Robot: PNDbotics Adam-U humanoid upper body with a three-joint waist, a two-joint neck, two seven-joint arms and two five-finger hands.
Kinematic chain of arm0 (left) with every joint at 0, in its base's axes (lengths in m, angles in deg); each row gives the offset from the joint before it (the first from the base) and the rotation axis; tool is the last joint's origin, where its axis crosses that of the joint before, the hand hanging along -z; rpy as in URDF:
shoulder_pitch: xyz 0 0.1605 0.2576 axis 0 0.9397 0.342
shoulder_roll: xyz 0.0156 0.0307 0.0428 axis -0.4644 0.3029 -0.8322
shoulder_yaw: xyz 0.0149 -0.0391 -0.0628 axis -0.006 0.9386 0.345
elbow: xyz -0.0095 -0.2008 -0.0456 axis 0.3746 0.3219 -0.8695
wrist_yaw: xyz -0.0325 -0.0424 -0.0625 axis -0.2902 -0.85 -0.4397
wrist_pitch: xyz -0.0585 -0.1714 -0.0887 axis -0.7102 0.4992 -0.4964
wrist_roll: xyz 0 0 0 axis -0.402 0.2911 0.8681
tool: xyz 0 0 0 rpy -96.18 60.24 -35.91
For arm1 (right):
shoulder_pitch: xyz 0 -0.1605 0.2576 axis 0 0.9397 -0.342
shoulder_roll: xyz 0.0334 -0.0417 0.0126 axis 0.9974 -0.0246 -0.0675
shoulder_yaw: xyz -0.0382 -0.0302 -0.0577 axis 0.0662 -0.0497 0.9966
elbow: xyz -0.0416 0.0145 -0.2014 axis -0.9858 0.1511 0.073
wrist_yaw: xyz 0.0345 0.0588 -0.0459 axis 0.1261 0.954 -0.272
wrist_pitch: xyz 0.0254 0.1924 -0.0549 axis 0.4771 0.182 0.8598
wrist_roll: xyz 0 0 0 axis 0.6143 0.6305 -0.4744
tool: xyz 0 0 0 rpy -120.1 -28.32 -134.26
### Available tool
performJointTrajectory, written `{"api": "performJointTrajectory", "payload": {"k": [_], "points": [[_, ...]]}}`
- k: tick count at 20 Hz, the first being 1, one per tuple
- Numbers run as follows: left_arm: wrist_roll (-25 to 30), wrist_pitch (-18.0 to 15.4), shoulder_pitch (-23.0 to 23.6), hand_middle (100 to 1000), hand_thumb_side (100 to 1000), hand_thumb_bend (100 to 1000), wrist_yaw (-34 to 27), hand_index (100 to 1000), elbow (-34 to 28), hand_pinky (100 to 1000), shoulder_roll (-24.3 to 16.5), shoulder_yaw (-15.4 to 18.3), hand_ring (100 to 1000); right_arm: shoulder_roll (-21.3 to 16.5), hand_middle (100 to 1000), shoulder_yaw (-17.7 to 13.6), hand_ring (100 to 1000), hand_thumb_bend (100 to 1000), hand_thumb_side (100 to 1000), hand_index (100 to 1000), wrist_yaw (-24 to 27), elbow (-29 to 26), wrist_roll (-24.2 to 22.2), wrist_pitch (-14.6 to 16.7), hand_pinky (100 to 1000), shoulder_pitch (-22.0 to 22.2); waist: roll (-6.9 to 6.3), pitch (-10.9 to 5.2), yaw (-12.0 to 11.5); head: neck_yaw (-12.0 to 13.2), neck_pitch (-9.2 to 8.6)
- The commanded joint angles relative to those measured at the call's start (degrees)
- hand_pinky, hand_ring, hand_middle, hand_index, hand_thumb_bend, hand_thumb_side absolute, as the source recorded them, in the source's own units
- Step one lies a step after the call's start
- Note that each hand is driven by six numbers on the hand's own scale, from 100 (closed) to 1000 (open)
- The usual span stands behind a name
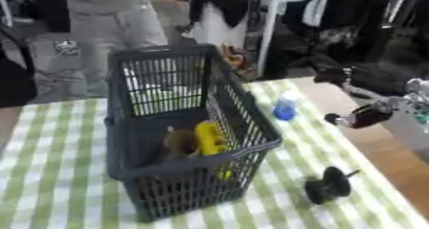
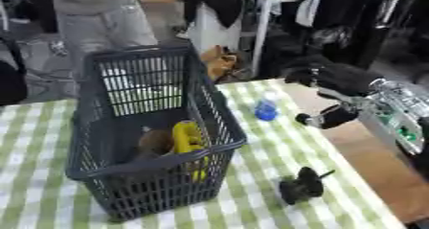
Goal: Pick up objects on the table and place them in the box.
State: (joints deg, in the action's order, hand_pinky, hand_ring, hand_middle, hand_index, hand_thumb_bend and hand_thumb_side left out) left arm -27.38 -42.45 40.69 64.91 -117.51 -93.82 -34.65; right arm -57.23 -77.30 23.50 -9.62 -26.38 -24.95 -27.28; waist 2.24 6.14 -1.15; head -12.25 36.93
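A dark grey slatted basket [image 1: 241, 103] stands on the green-and-white checked table. Inside it lie a yellow banana-shaped thing [image 1: 208, 137] and a brown rounded thing [image 1: 178, 143]. A small blue bottle [image 1: 285, 109] stands on the cloth just right of the basket. A black object with a disc and a short stem [image 1: 329, 185] lies near the table's front right. My right hand [image 2: 328, 116] comes in from the right, raised a little right of the blue bottle and apart from it, open and holding nothing. My left hand does not show.
The table's right edge [image 1: 381, 146] runs close past the black object, with bare wood beyond the cloth. Behind the table are a person's legs, chairs and dark clutter. Checked cloth shows left of the basket [image 1: 50, 161].
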Motion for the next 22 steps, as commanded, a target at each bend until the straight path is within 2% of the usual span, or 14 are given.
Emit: {"api": "performJointTrajectory", "payload": {"k": [1, 3, 5, 11, 17, 18, 19, 21, 22], "points": [[-0.18, -0.08, -0.56, 619, 645, 696, 0.2, 762, -0.64, 493, -1.94, 0.55, 638, -4.21, 835, -0.59, 845, 404, 299, 958, 2.82, -2.76, -1.09, 0.02, 811, 0.23, 0.99, -1.17, 0.03, 1.94, 4.11], [-0.16, -0.09, -0.59, 619, 645, 697, 0.23, 762, -0.63, 493, -1.97, 0.53, 639, -5.05, 836, -0.01, 844, 385, 332, 957, 4.68, -3.33, -2.84, 0.09, 809, 1.03, 1.07, -1.17, 0.05, 3.0, 6.31], [-0.15, -0.09, -0.6, 619, 645, 697, 0.24, 762, -0.62, 493, -1.98, 0.53, 639, -5.45, 836, 0.09, 844, 385, 332, 957, 6.3, -3.76, -4.46, -0.07, 809, 1.29, 1.11, -1.17, 0.06, 3.37, 6.98], [-0.31, -0.04, -0.69, 618, 646, 698, 0.34, 762, -0.57, 490, -2.14, 0.7, 638, -6.85, 836, -0.57, 847, 376, 376, 953, 9.87, -6.63, -9.01, -0.83, 814, 4.5, 1.07, -0.33, 0.62, 5.91, 7.19], [-0.42, -0.01, -0.75, 618, 646, 698, 0.4, 761, -0.62, 490, -2.18, 0.78, 639, -6.99, 840, -0.36, 852, 370, 394, 948, 11.33, -7.72, -12.77, -1.38, 819, 5.39, 0.9, 0.0, 0.87, 5.89, 7.19], [-0.42, -0.01, -0.76, 618, 646, 698, 0.42, 761, -0.63, 490, -2.18, 0.78, 639, -6.91, 838, -0.22, 851, 451, 369, 947, 11.39, -7.7, -13.29, -1.37, 818, 5.43, 0.88, 0.01, 0.89, 5.85, 7.19], [-0.43, 0.01, -0.75, 618, 646, 698, 0.42, 761, -0.63, 490, -2.18, 0.79, 639, -6.75, 840, 0.02, 851, 367, 399, 947, 11.45, -7.65, -13.83, -1.31, 818, 5.49, 0.86, 0.02, 0.91, 5.81, 7.19], [-0.42, 0.02, -0.73, 618, 647, 699, 0.4, 761, -0.63, 490, -2.16, 0.78, 639, -6.48, 841, 0.54, 852, 363, 409, 948, 11.48, -7.39, -14.82, -1.16, 819, 5.59, 0.84, 0.02, 0.9, 5.72, 7.19], [-0.42, 0.03, -0.72, 618, 647, 699, 0.39, 761, -0.64, 490, -2.16, 0.78, 639, -6.36, 841, 0.76, 853, 417, 382, 949, 11.48, -7.2, -15.3, -1.05, 820, 5.57, 0.84, 0.02, 0.9, 5.7, 7.19]]}}
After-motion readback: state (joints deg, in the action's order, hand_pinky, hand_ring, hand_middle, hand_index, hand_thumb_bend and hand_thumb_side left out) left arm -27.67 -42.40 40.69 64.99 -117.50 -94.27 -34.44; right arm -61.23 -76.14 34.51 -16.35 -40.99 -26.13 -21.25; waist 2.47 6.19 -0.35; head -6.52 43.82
